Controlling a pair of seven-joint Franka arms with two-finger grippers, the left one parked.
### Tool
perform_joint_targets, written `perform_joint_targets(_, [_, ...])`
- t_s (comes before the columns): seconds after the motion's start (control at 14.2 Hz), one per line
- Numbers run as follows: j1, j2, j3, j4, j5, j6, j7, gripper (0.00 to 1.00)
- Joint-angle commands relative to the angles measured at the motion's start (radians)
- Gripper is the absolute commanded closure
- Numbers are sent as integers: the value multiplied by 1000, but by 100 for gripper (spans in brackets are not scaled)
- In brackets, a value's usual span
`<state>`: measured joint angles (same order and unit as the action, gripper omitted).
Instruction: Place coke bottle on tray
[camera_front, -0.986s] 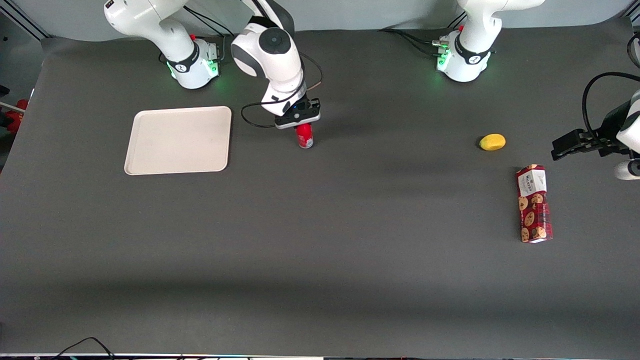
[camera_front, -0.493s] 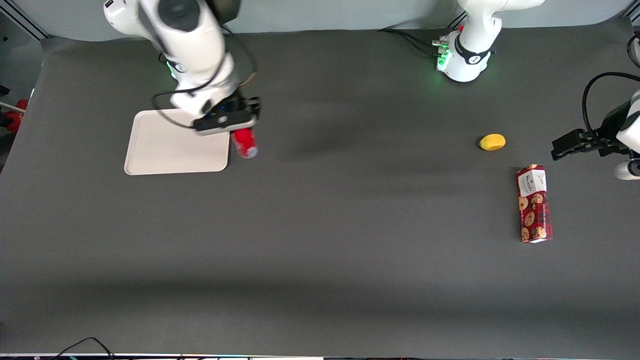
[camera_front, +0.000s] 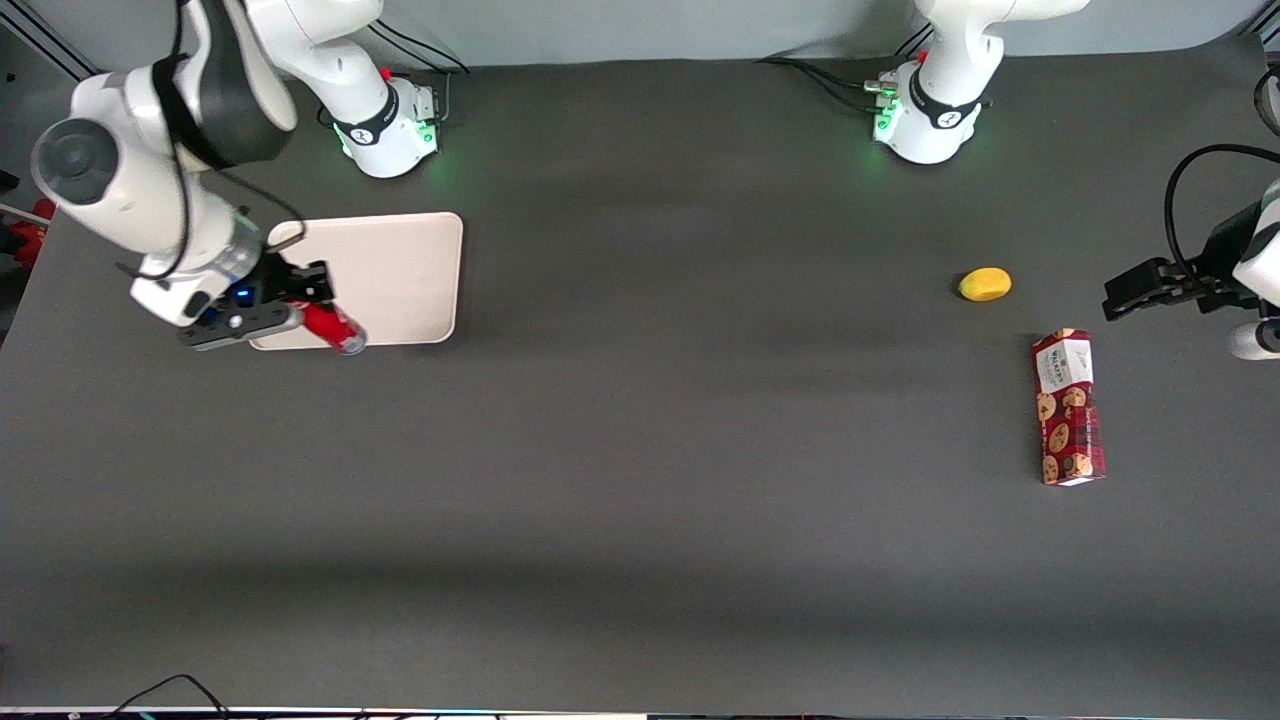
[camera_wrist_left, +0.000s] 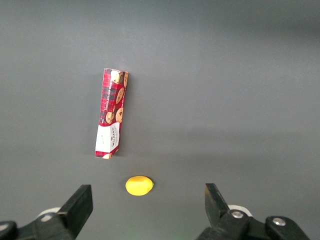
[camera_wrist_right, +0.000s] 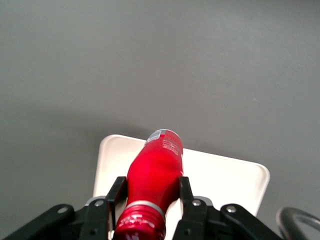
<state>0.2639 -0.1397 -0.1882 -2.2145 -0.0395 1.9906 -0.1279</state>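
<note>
My gripper (camera_front: 300, 318) has its fingers (camera_wrist_right: 183, 192) squeezed on the coke bottle (camera_front: 335, 328), held tilted above the tray (camera_front: 400, 275) edge.

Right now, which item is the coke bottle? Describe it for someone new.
Find the cream tray at the working arm's end of the table. Over its nearer edge the gripper holds the coke bottle, tilted: slim, red, silvery base, far smaller than the cookie box.

My gripper (camera_front: 300, 318) and arm cover the tray's (camera_front: 400, 270) near corner; my fingers (camera_wrist_right: 116, 196) hide the coke bottle's (camera_wrist_right: 155, 181) neck sides.
</note>
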Motion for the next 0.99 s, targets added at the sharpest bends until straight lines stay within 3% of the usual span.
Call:
perform_joint_targets(0.0, [-113, -46, 16, -95, -3, 63, -123, 100])
perform_joint_targets(0.42, [-403, -40, 18, -263, -25, 243, -389, 100])
perform_joint_targets(0.63, [-468, -23, 18, -320, -27, 339, -438, 100])
perform_joint_targets(0.92, [-499, 5, 16, -340, -17, 356, -438, 100])
